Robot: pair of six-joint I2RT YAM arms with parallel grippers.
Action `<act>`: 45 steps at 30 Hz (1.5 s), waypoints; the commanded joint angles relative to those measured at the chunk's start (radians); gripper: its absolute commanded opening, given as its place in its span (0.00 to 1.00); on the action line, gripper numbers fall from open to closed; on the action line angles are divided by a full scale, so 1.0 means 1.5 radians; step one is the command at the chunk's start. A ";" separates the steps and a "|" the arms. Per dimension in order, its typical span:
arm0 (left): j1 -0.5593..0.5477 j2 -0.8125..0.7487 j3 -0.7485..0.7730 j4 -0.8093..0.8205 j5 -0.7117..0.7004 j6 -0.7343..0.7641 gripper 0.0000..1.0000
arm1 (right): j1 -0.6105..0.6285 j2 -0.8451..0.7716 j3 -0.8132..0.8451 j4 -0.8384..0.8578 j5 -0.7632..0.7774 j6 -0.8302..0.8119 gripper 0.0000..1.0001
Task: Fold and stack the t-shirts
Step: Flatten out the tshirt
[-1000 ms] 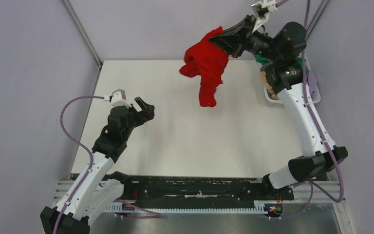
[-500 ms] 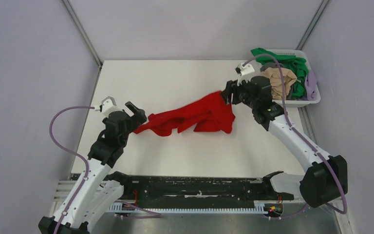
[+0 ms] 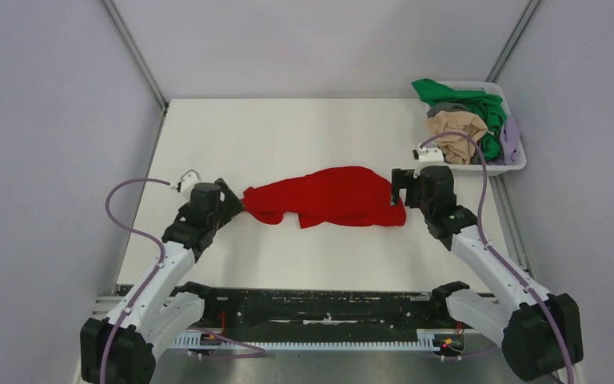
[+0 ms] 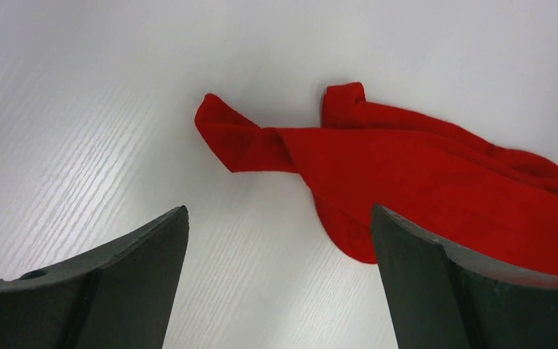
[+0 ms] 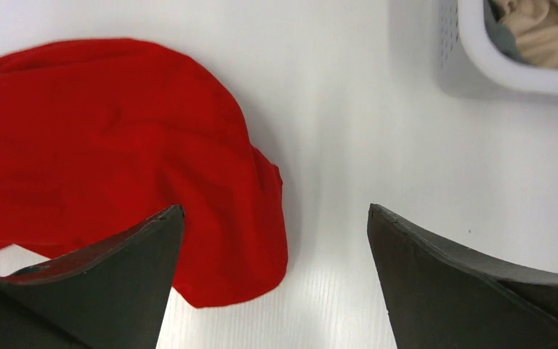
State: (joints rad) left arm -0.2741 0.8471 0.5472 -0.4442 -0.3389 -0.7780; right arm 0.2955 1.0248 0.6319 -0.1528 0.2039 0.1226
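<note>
A white wood-grain surface (image 3: 304,256), walled by plain lilac-grey panels (image 3: 48,120), carries a crumpled bright red cloth t-shirt (image 3: 328,196) at its middle. The left hand (image 4: 280,218) and the right hand (image 5: 276,211) gape empty at either end. Other coloured t-shirts (image 3: 460,128) fill a white slatted plastic basket (image 3: 512,166), far right.

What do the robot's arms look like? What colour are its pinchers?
The left arm and right arm each have white lower sections with black joints and wrists. A thin purple cable loops along each one. The left gripper and right gripper are black, with dark grey wedge-shaped fingers. A small white block sits on each wrist.
</note>
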 commanded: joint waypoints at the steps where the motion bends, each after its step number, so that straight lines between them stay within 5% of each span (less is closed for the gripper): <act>1: 0.055 0.059 0.005 0.125 0.056 -0.005 1.00 | 0.002 -0.048 -0.048 0.010 0.009 0.021 0.98; 11: 0.083 0.240 -0.006 0.227 0.113 -0.050 0.99 | 0.002 -0.089 -0.178 0.148 0.016 0.138 0.98; 15: 0.082 0.305 -0.003 0.271 0.128 -0.060 0.90 | 0.002 -0.067 -0.187 0.153 0.000 0.144 0.95; 19: 0.083 0.372 0.012 0.317 0.157 -0.057 0.62 | 0.002 -0.051 -0.205 0.155 -0.010 0.150 0.88; 21: 0.083 0.400 0.015 0.342 0.181 -0.053 0.40 | 0.002 -0.041 -0.214 0.160 -0.019 0.153 0.86; 23: 0.083 0.418 0.022 0.348 0.194 -0.051 0.06 | 0.002 -0.030 -0.225 0.171 -0.029 0.153 0.85; 24: 0.083 0.421 0.025 0.347 0.196 -0.050 0.02 | 0.003 -0.022 -0.231 0.181 -0.038 0.153 0.84; 30: 0.082 0.374 -0.003 0.363 0.186 -0.034 0.02 | 0.002 0.052 -0.248 0.258 -0.104 0.152 0.73; 33: 0.083 0.337 -0.013 0.353 0.176 -0.026 0.02 | 0.002 0.102 -0.245 0.295 -0.133 0.150 0.57; 35: 0.083 0.313 -0.014 0.343 0.173 -0.022 0.02 | 0.003 0.124 -0.230 0.307 -0.170 0.132 0.21; 37: 0.083 0.283 -0.011 0.330 0.169 -0.017 0.02 | 0.005 0.120 -0.208 0.300 -0.169 0.122 0.00; 45: 0.081 0.076 0.066 0.244 0.099 0.011 0.02 | 0.005 -0.054 -0.122 0.257 -0.113 0.087 0.00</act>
State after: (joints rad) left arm -0.1524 1.1152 0.5488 -0.0299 -0.1062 -0.8162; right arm 0.2996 1.0843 0.3450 0.2180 -0.0036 0.2958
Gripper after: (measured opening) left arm 0.053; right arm 0.024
